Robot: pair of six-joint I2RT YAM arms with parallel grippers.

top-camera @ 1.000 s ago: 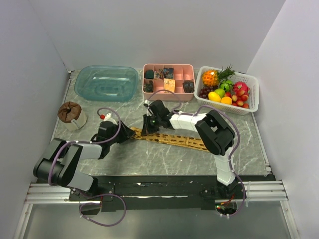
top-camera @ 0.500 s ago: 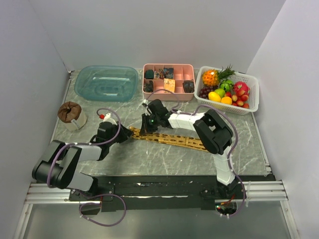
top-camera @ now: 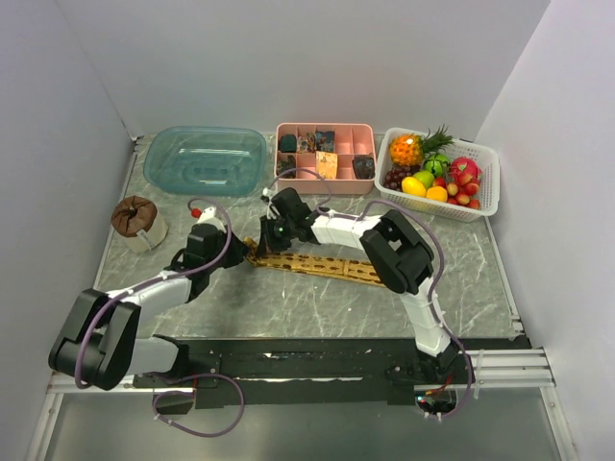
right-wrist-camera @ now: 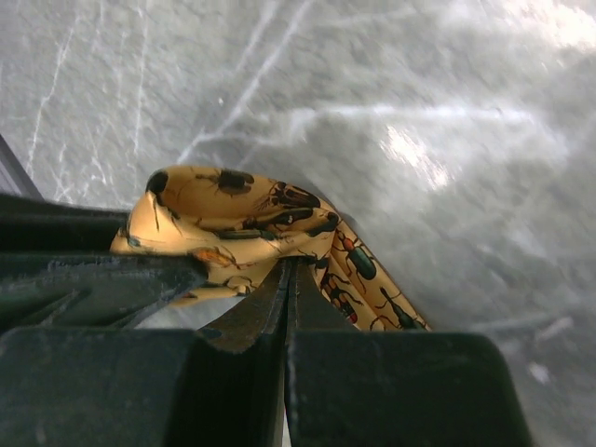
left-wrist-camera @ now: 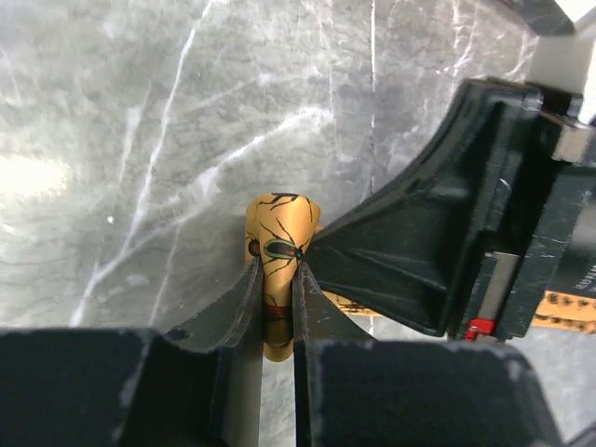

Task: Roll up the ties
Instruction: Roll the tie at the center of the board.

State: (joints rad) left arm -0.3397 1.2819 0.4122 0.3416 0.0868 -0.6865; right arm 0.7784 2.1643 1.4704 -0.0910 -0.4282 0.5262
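Note:
The tie (top-camera: 332,267) is golden-yellow with dark beetle prints and lies flat across the middle of the marble table. Its left end is folded up into a small loop. My left gripper (top-camera: 237,252) is shut on that folded end; in the left wrist view the fingertips (left-wrist-camera: 253,284) pinch the tie (left-wrist-camera: 280,216) between them. My right gripper (top-camera: 264,242) meets it from the right and is shut on the tie's fold. In the right wrist view its jaws are pressed together at the cloth (right-wrist-camera: 233,223). The right gripper's dark body (left-wrist-camera: 447,242) shows in the left wrist view.
A teal plastic tub (top-camera: 205,159) stands at the back left. A pink compartment tray (top-camera: 325,173) with small dark bundles is at the back centre. A white fruit basket (top-camera: 483,192) is at the back right. A brown roll in a white cup (top-camera: 135,221) sits at the left.
Both grippers have moved a little left and toward the back with the tie's folded end. The left arm has swung out, and the rest of the tie has followed slightly.

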